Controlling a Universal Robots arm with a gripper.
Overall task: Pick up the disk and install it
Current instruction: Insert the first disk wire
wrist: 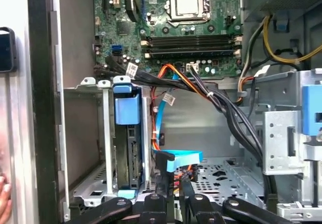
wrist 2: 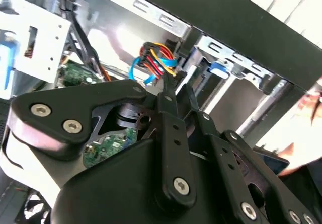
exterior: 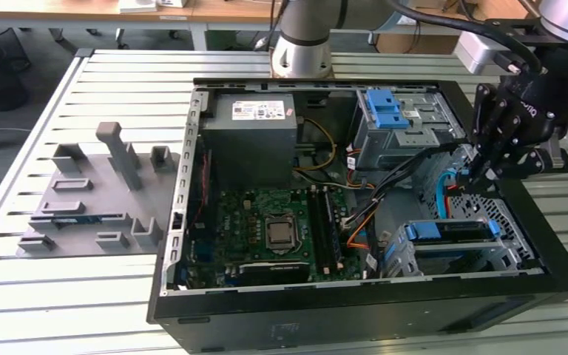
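One gripper (exterior: pixel 476 176) hangs inside the open computer case (exterior: pixel 521 296) at right of the exterior view, fingers seemingly closed on a cable connector, near blue cables. The disk (exterior: pixel 452 231) in its blue carrier appears already seated in the lower drive cage (exterior: pixel 491 259), lower right. Installation looks nearly done; any next move calls for checking seating. Cables hide the connectors.

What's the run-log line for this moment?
gripper: inside open PC case, above drive cage | fingers: part open, cable connector held | disk: seated in drive cage | grey fixture block: beside case
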